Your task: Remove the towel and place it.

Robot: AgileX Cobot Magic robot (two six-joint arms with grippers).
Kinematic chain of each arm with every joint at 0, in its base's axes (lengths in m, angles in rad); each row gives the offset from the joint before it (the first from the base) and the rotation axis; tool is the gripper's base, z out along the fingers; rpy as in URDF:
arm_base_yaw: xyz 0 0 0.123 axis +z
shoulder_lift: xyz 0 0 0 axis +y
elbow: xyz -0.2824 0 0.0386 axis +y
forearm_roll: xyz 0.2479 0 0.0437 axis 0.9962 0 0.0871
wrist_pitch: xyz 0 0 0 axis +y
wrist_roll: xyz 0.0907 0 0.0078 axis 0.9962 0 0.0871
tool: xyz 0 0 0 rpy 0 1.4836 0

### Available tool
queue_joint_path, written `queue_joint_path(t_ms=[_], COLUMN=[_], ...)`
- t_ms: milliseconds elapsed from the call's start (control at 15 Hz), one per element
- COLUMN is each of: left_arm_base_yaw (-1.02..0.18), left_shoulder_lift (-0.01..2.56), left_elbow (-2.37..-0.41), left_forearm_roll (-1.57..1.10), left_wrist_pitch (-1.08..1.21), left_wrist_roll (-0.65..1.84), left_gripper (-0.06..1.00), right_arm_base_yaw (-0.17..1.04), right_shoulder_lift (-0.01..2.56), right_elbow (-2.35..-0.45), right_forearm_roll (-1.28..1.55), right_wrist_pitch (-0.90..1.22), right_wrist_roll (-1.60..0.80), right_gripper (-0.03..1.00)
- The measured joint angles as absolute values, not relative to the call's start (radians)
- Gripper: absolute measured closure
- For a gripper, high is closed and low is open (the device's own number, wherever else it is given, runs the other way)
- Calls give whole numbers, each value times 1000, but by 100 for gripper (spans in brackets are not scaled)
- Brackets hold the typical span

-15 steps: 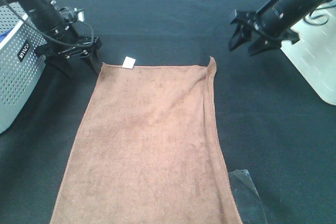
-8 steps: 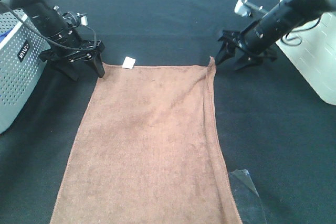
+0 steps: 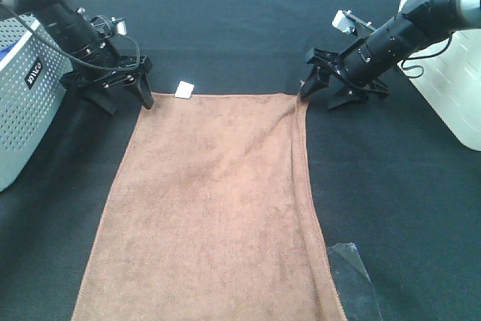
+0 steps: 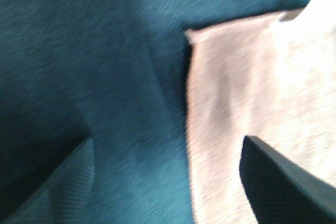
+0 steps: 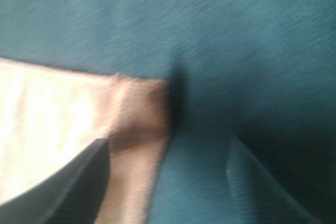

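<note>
– None of the job was done, as far as I could judge. The towel [image 3: 218, 201] lay spread flat on the dark table cover [image 3: 248, 28], running from the middle of the frame down to its bottom edge, with the white tag [image 3: 184, 89] at the far short edge.

– So lifting it and setting it down were both left?

– Both. No part of it was off the cover, though the corner at the upper right of the cloth stood a little puckered.

– And the grippers?

– The left gripper [image 3: 128, 103], at the upper left of the frame, had its fingers spread wide astride the towel's corner. Its wrist camera showed one finger over the towel and the other over bare cover. It held nothing.

– Was it touching?

– I could not tell whether the tips pressed the cloth. The right gripper [image 3: 317, 99], at the upper right, was spread too, with one finger at the puckered corner and the other over the cover, pinching nothing.

– Where was the towel meant to go?

– Unclear. A grey basket [image 3: 22, 110] stood at the left edge and a white box [image 3: 451, 95] at the right.
</note>
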State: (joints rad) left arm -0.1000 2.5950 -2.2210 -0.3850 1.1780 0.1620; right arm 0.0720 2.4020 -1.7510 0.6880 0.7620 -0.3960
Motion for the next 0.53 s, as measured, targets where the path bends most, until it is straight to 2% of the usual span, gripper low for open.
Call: queue_joint_path(t_ms=[133,533], left_arm_base_yaw=[-100,-100], left_shoulder_lift=[2596,2596], left_elbow=[-2221,-2221], left_forearm_roll=[-385,-386], left_wrist_pitch=[1178,1178], left_wrist_roll=[162,165], left_gripper=[22,22], right_arm_base_yaw=[72,72], right_shoulder_lift=[2405,2410], right_elbow=[-1753,-1756], right_forearm_roll=[698,699], right_wrist_pitch=[770,762], right_wrist_roll=[-375,-329], right_gripper=[28,26])
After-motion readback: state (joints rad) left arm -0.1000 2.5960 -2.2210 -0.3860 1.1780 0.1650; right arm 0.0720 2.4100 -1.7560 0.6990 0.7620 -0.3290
